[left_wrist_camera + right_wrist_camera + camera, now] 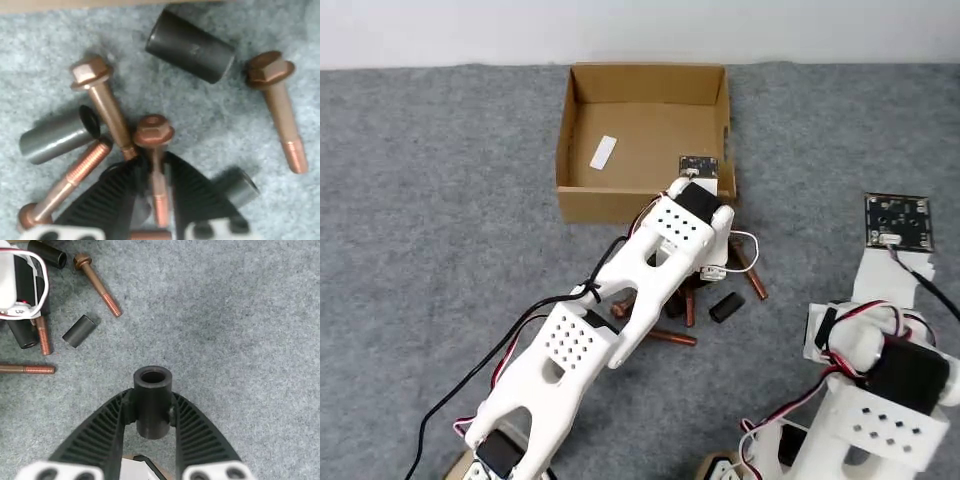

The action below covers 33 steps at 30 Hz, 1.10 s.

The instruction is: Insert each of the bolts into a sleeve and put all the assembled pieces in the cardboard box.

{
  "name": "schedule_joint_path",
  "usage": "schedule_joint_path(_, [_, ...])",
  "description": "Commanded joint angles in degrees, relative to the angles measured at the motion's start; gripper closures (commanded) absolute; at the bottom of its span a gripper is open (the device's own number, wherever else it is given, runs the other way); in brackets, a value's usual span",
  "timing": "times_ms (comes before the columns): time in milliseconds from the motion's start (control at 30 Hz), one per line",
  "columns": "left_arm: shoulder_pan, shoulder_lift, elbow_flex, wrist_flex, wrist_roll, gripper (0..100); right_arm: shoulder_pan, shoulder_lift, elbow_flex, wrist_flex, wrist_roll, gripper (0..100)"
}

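My left gripper (155,162) is shut on the shank of a copper bolt (153,132), down in the pile on the carpet just in front of the cardboard box (610,205). Around it lie other copper bolts (102,102) (277,100) and loose sleeves, dark grey to black (55,135). My right gripper (151,401) is shut on a black sleeve (152,382), held upright with its bore facing the camera, to the right of the pile. The left arm (660,255) covers most of the pile in the high view.
A bolt (670,337), a black sleeve (725,307) and another bolt (752,275) lie beside the left arm. The box holds a white label (604,152). The right arm (880,400) stands at the table's lower right, with bare grey carpet between it and the pile.
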Motion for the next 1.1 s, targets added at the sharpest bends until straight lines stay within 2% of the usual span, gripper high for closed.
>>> schedule_joint_path(0, [-2.3,1.0,0.3,0.8,0.1,100,0.6,-0.7,-0.8,1.9,-0.3,98.9])
schedule_joint_path(200, [-1.8,-4.0,0.8,1.8,0.1,100,-1.4,-0.9,-1.6,2.5,-1.1,98.9])
schedule_joint_path(367, [-1.5,-19.5,5.5,1.8,0.0,100,-1.9,-2.8,-2.7,2.6,-2.3,98.9])
schedule_joint_path(533, [-0.4,-38.0,17.5,1.8,-3.3,100,-1.9,-8.2,-2.5,2.5,-2.6,98.9])
schedule_joint_path(800, [2.0,-63.4,37.8,-0.9,-3.1,100,-1.9,-15.3,5.2,2.2,-3.5,98.9])
schedule_joint_path(900, [3.3,-71.3,45.8,-2.2,-3.1,100,-4.0,-16.5,7.9,1.0,-8.6,98.9])
schedule_joint_path(1067, [3.3,-84.8,62.2,-4.5,-3.0,100,-15.8,-18.1,11.6,-3.6,-21.3,98.9])
